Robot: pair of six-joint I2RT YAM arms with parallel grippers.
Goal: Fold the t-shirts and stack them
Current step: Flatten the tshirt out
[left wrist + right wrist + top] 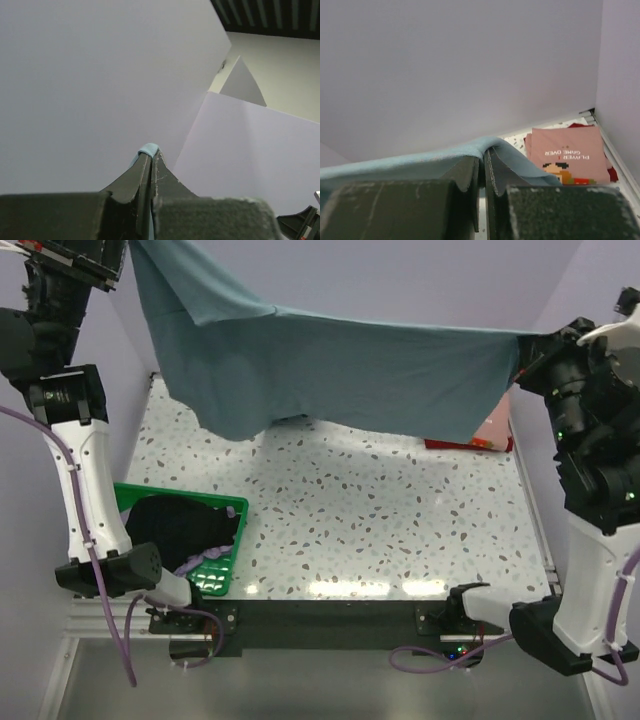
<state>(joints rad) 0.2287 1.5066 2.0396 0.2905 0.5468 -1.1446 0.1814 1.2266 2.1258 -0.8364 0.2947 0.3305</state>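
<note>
A grey-blue t-shirt [330, 365] hangs spread in the air above the back of the table, stretched between both arms. My left gripper [151, 154] is high at the top left and shut on one corner; a bit of blue cloth [148, 148] pokes out at its tips. My right gripper [525, 345] at the right is shut on the other corner, and the cloth [420, 162] drapes over its fingers. A folded pink t-shirt [567, 152] with a printed graphic lies at the back right on a dark red one [611, 172].
A green mesh basket [225, 570] stands at the near left and holds a black t-shirt [180, 525] and a lavender one [205, 560]. Lilac walls close off the back and both sides. The speckled tabletop [380, 520] lies below the hanging shirt.
</note>
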